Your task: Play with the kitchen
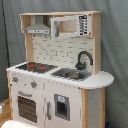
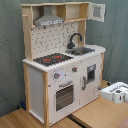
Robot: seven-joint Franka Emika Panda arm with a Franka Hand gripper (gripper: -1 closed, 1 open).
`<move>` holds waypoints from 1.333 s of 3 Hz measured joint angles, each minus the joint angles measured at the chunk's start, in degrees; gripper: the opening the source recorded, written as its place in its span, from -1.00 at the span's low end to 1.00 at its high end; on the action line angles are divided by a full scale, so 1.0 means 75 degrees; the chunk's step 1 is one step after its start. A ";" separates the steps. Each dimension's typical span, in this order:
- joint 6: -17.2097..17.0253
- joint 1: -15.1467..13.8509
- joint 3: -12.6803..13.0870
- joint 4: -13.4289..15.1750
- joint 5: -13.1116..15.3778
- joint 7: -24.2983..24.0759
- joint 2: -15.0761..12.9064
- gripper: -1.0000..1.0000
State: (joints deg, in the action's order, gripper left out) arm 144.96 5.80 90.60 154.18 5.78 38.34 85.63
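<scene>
The toy kitchen (image 2: 62,60) stands on the wooden desk (image 2: 100,116), oven door (image 2: 64,96) shut and microwave door (image 2: 98,11) open; the white tool (image 2: 116,93) rests beside it, finger state indeterminable; no interaction is evident, so play remains to begin.

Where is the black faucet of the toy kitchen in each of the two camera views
First exterior view: the black faucet stands right of centre, behind the sink, at the counter's right part.
Second exterior view: the faucet is just above centre, behind the sink, with the hob to the second exterior view's left.
Shared landmark: the black hob with red rings, beside the sink in both exterior views.
</scene>
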 joint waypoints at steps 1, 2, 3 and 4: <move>0.0021 -0.0214 -0.0028 -0.0177 -0.0012 -0.0717 0.0002 1.00; 0.0127 -0.0812 -0.0170 -0.0680 -0.0009 -0.0813 0.0013 1.00; 0.0231 -0.1470 -0.0223 -0.1201 -0.0009 -0.0823 0.0012 1.00; 0.0334 -0.2042 -0.0225 -0.1698 -0.0004 -0.0834 0.0011 1.00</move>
State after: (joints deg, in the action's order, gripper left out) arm 147.47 -9.51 88.91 141.44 5.75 32.09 85.71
